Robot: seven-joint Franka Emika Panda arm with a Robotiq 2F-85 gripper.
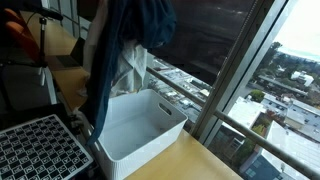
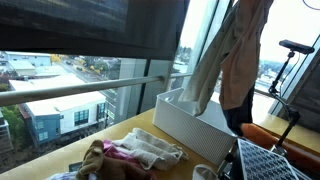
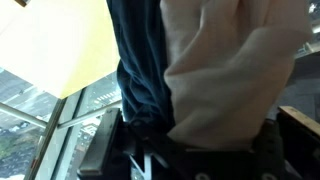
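Observation:
A dark blue garment (image 1: pixel 128 40) and a beige garment (image 1: pixel 133 70) hang together in the air above a white plastic basket (image 1: pixel 150 138), and the blue one reaches down beside it. In both exterior views the cloth runs up out of the top of the picture, so the gripper is not seen there. From the opposite side the beige garment (image 2: pixel 212 65) hangs over the basket (image 2: pixel 185 125). In the wrist view the blue garment (image 3: pixel 140 70) and the beige garment (image 3: pixel 230 70) fill the middle of the picture and cover part of my gripper (image 3: pixel 190 150), which is shut on them; its fingertips are hidden.
A pile of light and pink clothes (image 2: pixel 130 155) lies on the wooden table (image 1: pixel 190 162) beside the basket. A flat black-and-white patterned board (image 1: pixel 40 150) stands beside the basket's near side. Tall windows with metal rails (image 2: pixel 90 88) border the table.

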